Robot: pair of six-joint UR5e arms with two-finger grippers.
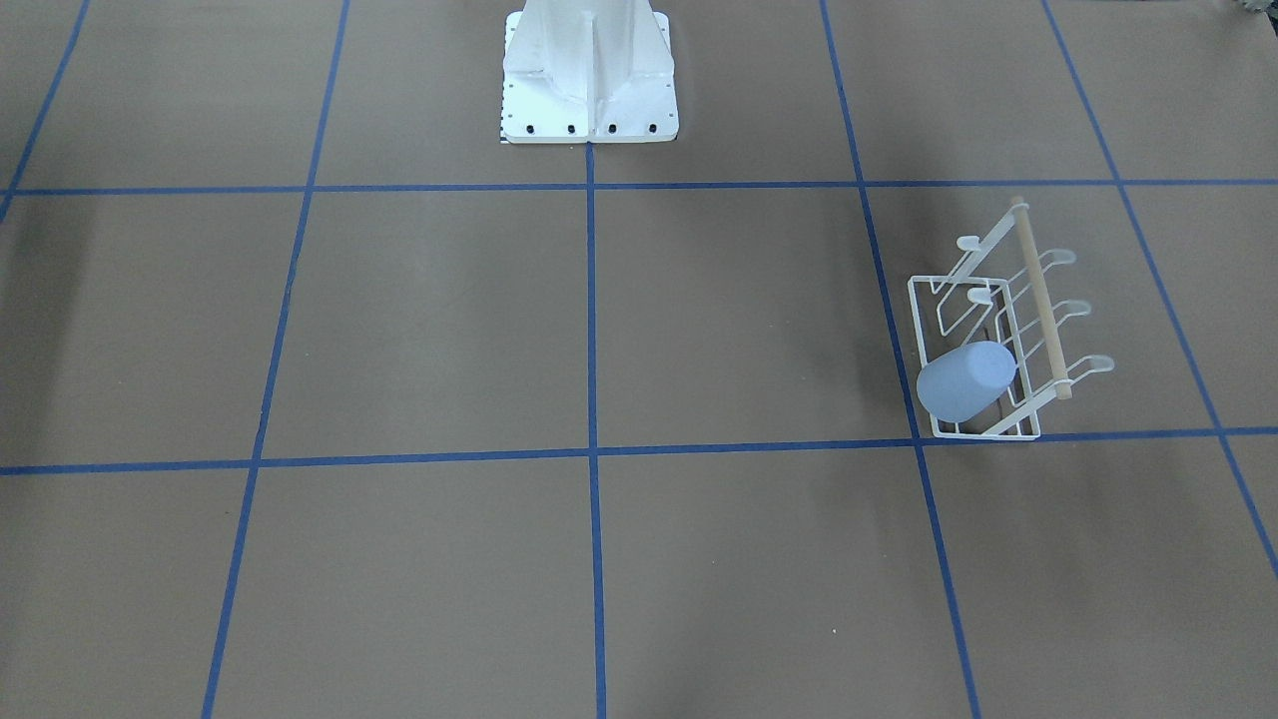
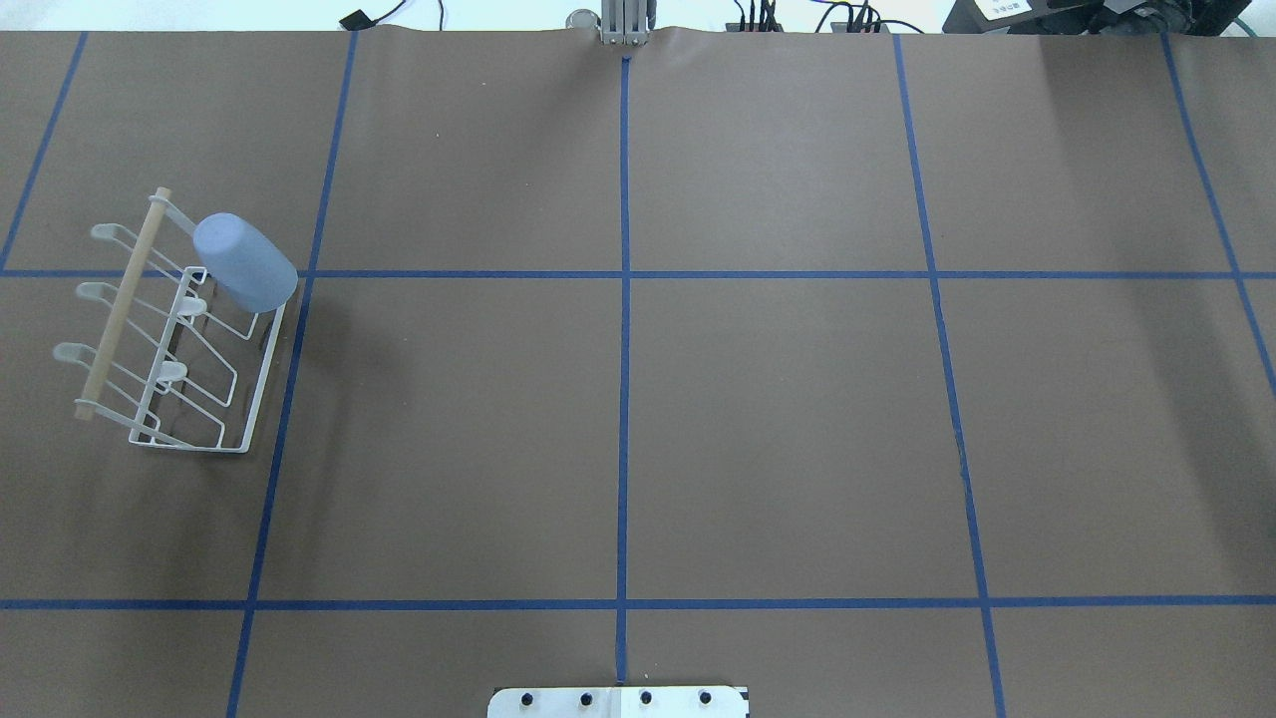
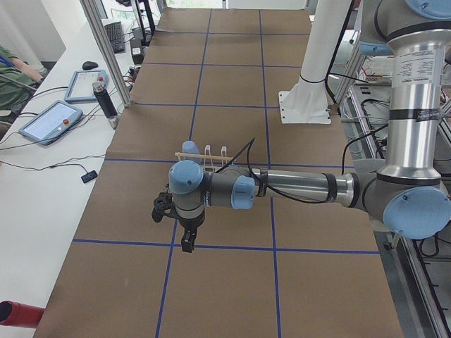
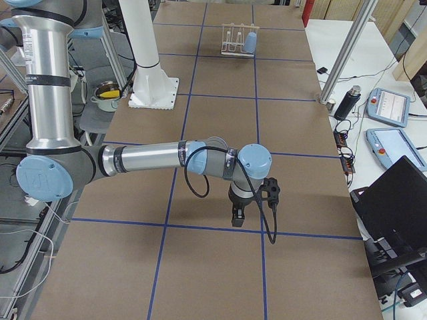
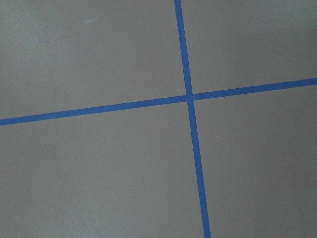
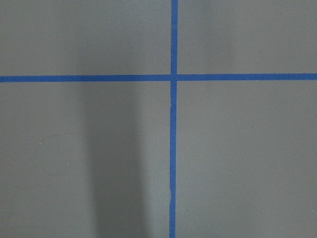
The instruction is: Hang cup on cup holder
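**A:** Where is the small pale blue-grey tapered cup [image 2: 244, 262]?

**B:** It sits on the white wire cup holder with the light wooden rod along its top [image 2: 124, 302]. It is tilted over the end prong on the side facing the middle of the table, at the end of the rack farthest from the robot. The prong itself is hidden, so I judge that it runs up inside the cup. The slant fits a cup resting on an upturned prong, not one standing on the base frame.

**A:** So why are the arms so far off?

**B:** Nothing needs holding, I'd say. The left gripper [image 3: 187, 245] hangs over bare brown paper near a crossing of blue tape lines, well apart from the rack. The right gripper [image 4: 237, 219] does the same at the opposite end of the table. Only the side views show them, so I cannot tell how wide either one stands. Neither holds anything that I can see.

**A:** Anything in the way?

**B:** The other five prongs are bare. The white bolted pedestal [image 1: 589, 70] stands well apart from the rack.
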